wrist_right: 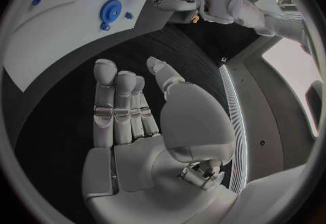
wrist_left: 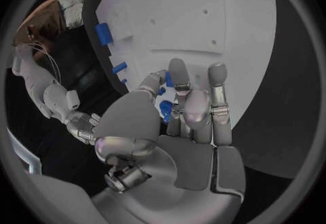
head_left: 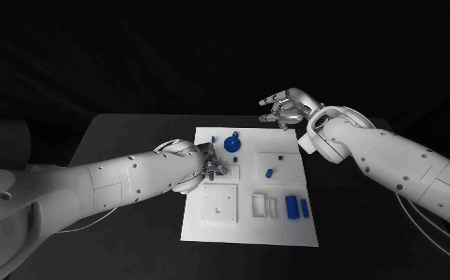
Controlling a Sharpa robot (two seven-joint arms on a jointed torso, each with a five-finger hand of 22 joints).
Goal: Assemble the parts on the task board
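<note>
Your left hand [head_left: 210, 165] sits low over the left side of the board [head_left: 246, 228], fingers curled together around a small blue part [wrist_left: 165, 109]; the left wrist view shows that part pinched between the thumb and the fingers, right above the board's surface. Your right hand [head_left: 284, 109] hovers above the dark counter [head_left: 122, 137] just past the board's far right corner, holding nothing, its fingers close together and partly curled, as the right wrist view confirms.

You have the white board lying flat in the middle of the counter, its long side running away from you. On the near half you see a raised square plate [head_left: 218, 203] with small holes, and beside it a pale slotted holder [head_left: 264, 204]. Two blue bars [head_left: 297, 207] lie side by side at the near right, next to that holder. Toward the far end a round blue gear [head_left: 231, 144] rests on the board, near the left hand. A short blue peg [head_left: 269, 173] stands on the right-hand panel, and a few tiny blue pins dot the area around the gear.
</note>
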